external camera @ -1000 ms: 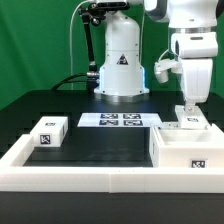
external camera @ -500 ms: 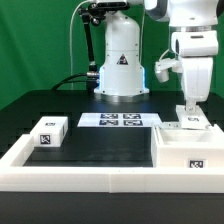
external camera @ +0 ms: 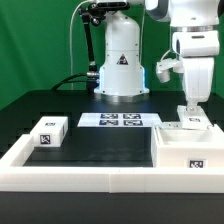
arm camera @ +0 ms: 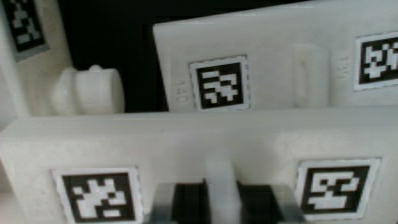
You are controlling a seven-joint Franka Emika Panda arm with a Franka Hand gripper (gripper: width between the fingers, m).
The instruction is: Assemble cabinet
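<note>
Gripper (external camera: 188, 110) location: low at the exterior view's right, pointing straight down, fingertips at the top of a small block (external camera: 191, 123).

Gripper setting: narrow. In the wrist view, two dark fingers (arm camera: 192, 200) close together with only a thin light strip between them. Clamped on the small block, not merely close.

Cabinet body (external camera: 170, 158) location: on the table (external camera: 100, 145) at the exterior view's right, open side up, one tag on its front wall, the small block just behind it.

Second block (external camera: 48, 131): well apart, at the exterior view's left, tag facing the camera.

Marker board (external camera: 120, 120): flat on the table between the two blocks, toward the rear.

Border rail (external camera: 80, 178): along the table's front and sides.

Wrist view, additional detail: near white piece (arm camera: 196, 150) with two tags, directly at the fingers; behind it a white panel (arm camera: 267, 50) with tags and a round knob (arm camera: 86, 88) beside it.
</note>
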